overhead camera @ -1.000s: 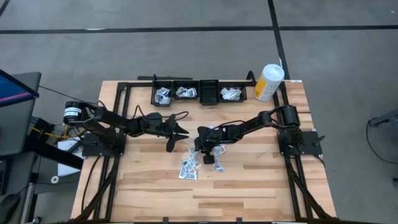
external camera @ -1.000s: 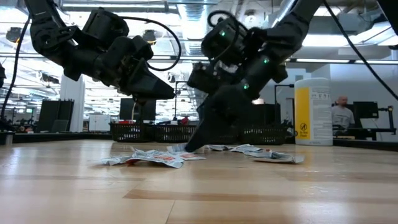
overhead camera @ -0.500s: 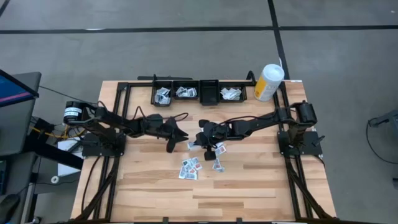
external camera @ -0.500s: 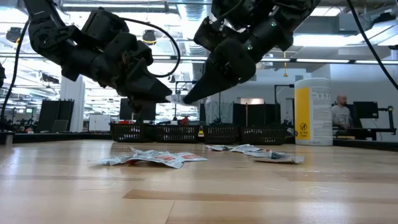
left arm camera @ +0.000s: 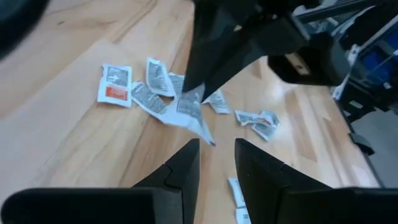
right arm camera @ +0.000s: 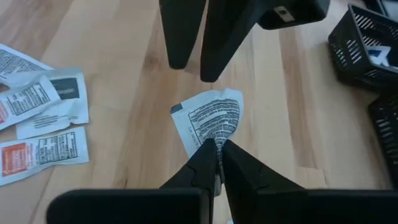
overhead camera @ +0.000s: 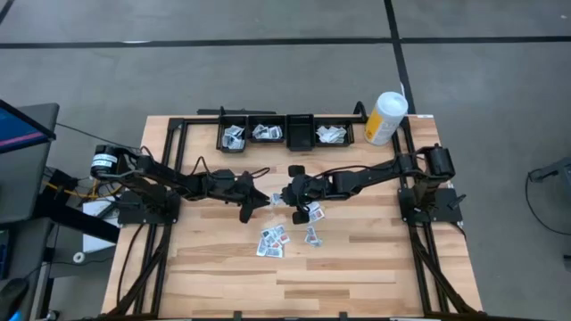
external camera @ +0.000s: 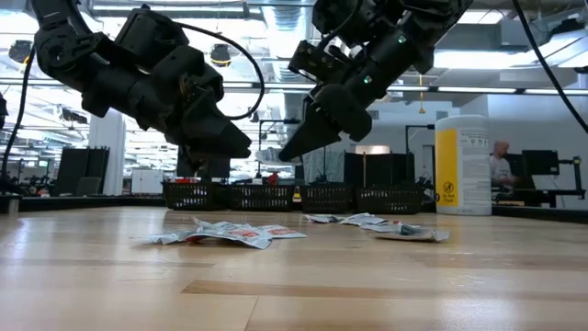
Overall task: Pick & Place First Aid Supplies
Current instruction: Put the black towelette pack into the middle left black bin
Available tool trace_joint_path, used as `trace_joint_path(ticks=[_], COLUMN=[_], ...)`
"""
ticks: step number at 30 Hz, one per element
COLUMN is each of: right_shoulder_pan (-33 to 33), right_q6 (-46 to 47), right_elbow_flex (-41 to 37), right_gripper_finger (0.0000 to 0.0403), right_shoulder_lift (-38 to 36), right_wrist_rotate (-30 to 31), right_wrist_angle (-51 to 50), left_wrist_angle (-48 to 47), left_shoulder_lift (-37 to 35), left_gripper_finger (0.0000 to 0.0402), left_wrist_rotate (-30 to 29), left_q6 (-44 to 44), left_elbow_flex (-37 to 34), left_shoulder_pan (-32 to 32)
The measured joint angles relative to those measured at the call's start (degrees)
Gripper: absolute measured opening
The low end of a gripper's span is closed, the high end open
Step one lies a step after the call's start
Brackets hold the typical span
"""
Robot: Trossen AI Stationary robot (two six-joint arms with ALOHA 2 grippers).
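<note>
While pinched at one corner, packet (right arm camera: 212,118) lifted clear of the tabletop (overhead camera: 357,259) for a likely hand-over.

Clamped in the right gripper (right arm camera: 216,151), jaws together on its lower edge, hanging in the air above the loose packets (overhead camera: 273,240). Facing it, just beside, the left gripper (left arm camera: 215,149) with jaws apart, empty, tips aimed at the free end, probably to take it toward the black bins (overhead camera: 285,132) at the far edge.

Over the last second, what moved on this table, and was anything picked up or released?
The right gripper rose from the loose packets with one packet pinched in its shut jaws and carried it toward the left gripper, which edged closer with jaws parted. The pile, black bins and canister stayed put.
</note>
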Motion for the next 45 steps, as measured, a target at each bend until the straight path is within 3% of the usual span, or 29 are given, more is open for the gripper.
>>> trace_joint_path(ticks=[10,27,30,36,45], right_shoulder_pan=[0.04,0.02,0.02,0.07,0.04], right_q6=[-0.41,-0.44,-0.41,0.02,0.18], right_elbow_flex=[0.02,0.08,0.09,0.09,0.17], right_gripper_finger=[0.0017,0.0019,0.0025,0.0042,0.0096], right_shoulder_lift=[-0.02,-0.04,-0.04,-0.07,-0.13], right_wrist_rotate=[2.54,2.56,2.49,2.38,2.47], right_wrist_angle=[2.18,7.43,7.26,7.17,6.01], left_wrist_angle=[-0.01,5.9,6.81,9.95,10.64], left_shoulder_lift=[0.0,3.89,5.59,7.34,7.32], left_gripper_finger=[0.0102,0.01,0.0083,0.0009,0.0004], left_wrist_rotate=[-10.24,-11.83,-11.83,-11.83,-11.83], left_q6=[0.02,1.09,1.09,2.49,3.67], left_elbow_flex=[-0.02,-0.02,-0.02,-0.02,-0.02], left_shoulder_pan=[-2.03,-2.07,-2.05,-2.04,-2.04])
